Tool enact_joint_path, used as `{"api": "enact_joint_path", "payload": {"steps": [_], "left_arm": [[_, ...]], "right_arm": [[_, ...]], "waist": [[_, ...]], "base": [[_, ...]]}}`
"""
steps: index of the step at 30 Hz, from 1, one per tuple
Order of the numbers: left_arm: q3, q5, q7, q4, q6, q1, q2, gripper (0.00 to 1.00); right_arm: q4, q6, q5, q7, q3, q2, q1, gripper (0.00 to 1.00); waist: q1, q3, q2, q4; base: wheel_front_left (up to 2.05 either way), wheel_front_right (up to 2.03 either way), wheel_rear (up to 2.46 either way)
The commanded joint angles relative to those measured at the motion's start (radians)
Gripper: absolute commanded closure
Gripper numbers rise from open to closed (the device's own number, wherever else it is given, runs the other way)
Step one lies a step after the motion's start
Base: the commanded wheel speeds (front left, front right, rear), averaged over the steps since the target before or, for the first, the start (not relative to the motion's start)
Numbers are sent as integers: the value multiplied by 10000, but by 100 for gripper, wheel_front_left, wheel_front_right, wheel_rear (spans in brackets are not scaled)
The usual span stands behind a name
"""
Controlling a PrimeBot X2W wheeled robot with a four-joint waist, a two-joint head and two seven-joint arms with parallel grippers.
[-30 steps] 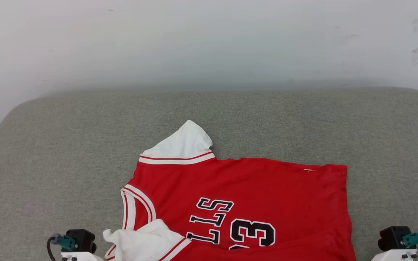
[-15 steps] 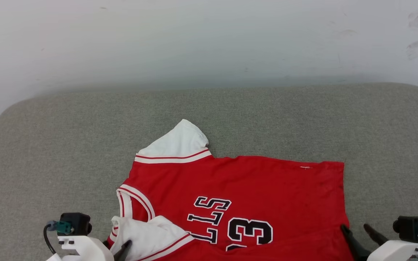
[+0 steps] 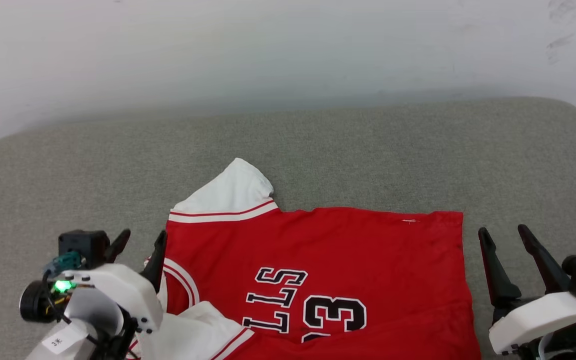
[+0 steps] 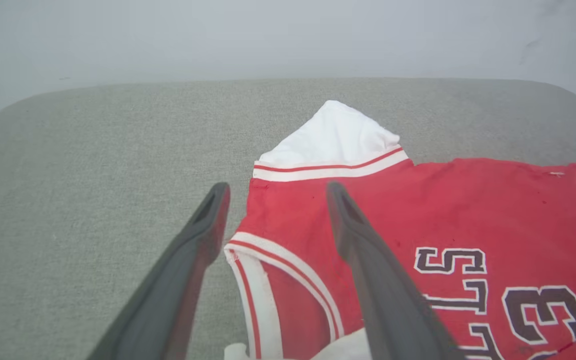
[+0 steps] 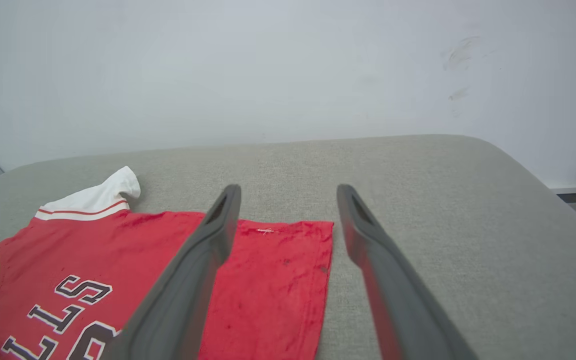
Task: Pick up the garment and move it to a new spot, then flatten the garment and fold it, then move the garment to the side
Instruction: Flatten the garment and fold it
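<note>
The garment (image 3: 328,260), a red jersey with white sleeves and black "23" lettering, lies spread on the grey cushioned surface (image 3: 368,150), its near edge folded over itself. One white sleeve (image 3: 228,195) points away from me. My left gripper (image 3: 140,239) stands open beside the striped neck trim (image 4: 278,260), nothing between its fingers (image 4: 203,235). My right gripper (image 3: 505,235) is open just right of the hem edge (image 5: 325,260), holding nothing. In the right wrist view its fingers (image 5: 218,235) hover above the hem corner.
A pale wall (image 3: 288,50) rises behind the far edge of the surface. Bare grey fabric lies left of the garment, right of it and beyond it. The surface's rounded corners (image 5: 508,160) drop off at far left and far right.
Both grippers opened, let go of the garment's near edge and rose higher into the head view. The head camera shifted, so the whole scene sits a little higher and further left.
</note>
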Motion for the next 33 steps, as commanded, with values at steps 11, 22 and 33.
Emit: {"api": "enact_joint_path", "payload": {"steps": [11, 22, 33], "left_arm": [[-235, 535, -28, 1207, -909, -3299, -349, 0], [-432, -685, 3145, 3386, -2363, -6298, -276, 0], [-866, -1144, 6158, 5121, -2410, -7419, 192, 0]], "right_arm": [[-801, -10, -394, -266, 483, 367, -1366, 0], [-192, -10, -277, -730, 936, 510, -2235, 0], [561, -10, 78, -1182, 1151, 572, -2455, 0]], "waist": [[-1, 2246, 0, -819], [-1, 3508, 0, -1684], [-1, 3955, 0, -2339]], "base": [[0, 0, 0], [0, 0, 0], [0, 0, 0]]}}
